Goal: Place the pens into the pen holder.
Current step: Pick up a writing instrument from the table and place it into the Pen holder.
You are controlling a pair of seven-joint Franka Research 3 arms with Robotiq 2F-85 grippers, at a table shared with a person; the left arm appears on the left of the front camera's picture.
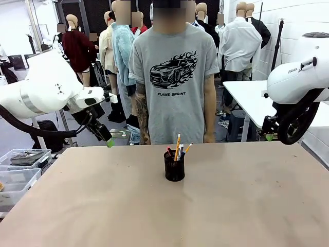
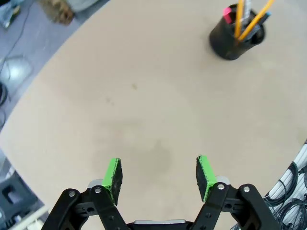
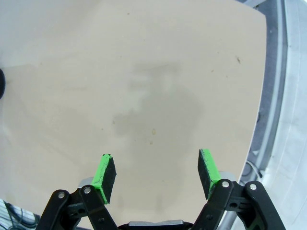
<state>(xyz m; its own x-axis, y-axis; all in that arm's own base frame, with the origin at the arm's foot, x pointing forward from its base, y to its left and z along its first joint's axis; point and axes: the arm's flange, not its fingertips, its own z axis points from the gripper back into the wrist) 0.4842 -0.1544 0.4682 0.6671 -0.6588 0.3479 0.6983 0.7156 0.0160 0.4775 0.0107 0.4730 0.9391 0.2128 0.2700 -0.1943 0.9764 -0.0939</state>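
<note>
Closest to the robot's side, the tabletop [image 1: 103, 206] lies bare and tan, with only faint stains and specks on it. Out at the right edge, the right pincer [image 3: 156, 172] hangs over that plain surface near the table's corner, its green pads spread wide with nothing between them. The left pincer [image 2: 159, 173] is likewise wide apart and empty, hovering above the tabletop on the left side, well apart from the cup; in the front view it sits raised near the far left edge [image 1: 107, 138].

Further across, near the middle of the table and toward the far side, stands the pen holder [image 1: 174, 166], a small black cup, upright. The pens [image 1: 178, 147] are standing in it, leaning a little: a yellow pencil [image 2: 238, 19], a dark one with a red end [image 1: 168, 151], a pale one beside them, and what looks like a second yellow stick. No pen lies loose on the table as far as I can see.

By that, the job looks finished; nothing seems left to pick up.

Beyond the table edge a person [image 1: 174, 77] in a grey printed T-shirt stands facing the robot, arms down at the sides.
</note>
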